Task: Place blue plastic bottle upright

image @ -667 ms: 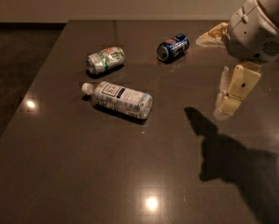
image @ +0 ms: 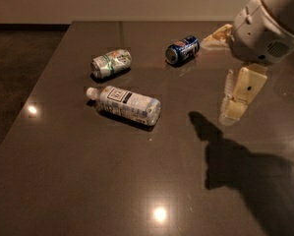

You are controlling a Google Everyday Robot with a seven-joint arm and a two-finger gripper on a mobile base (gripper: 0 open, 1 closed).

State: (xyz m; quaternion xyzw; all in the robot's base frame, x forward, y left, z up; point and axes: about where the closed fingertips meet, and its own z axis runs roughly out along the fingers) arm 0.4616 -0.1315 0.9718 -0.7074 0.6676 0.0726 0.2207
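Observation:
The blue plastic bottle (image: 126, 103) lies on its side at the table's left middle, with its white cap pointing left and its label facing up. My gripper (image: 220, 77) hangs above the table's right side, well to the right of the bottle and not touching it. It is open and empty, with one cream finger (image: 241, 93) pointing down and the other (image: 216, 35) reaching out near the blue can.
A dark blue soda can (image: 182, 49) lies on its side at the back, just left of the gripper. A dented green-and-silver can (image: 111, 63) lies behind the bottle. The dark table (image: 87, 181) drops off at its left edge. The arm's shadow falls at the right front.
The gripper has shifted slightly to the left. The bottle and both cans have not moved.

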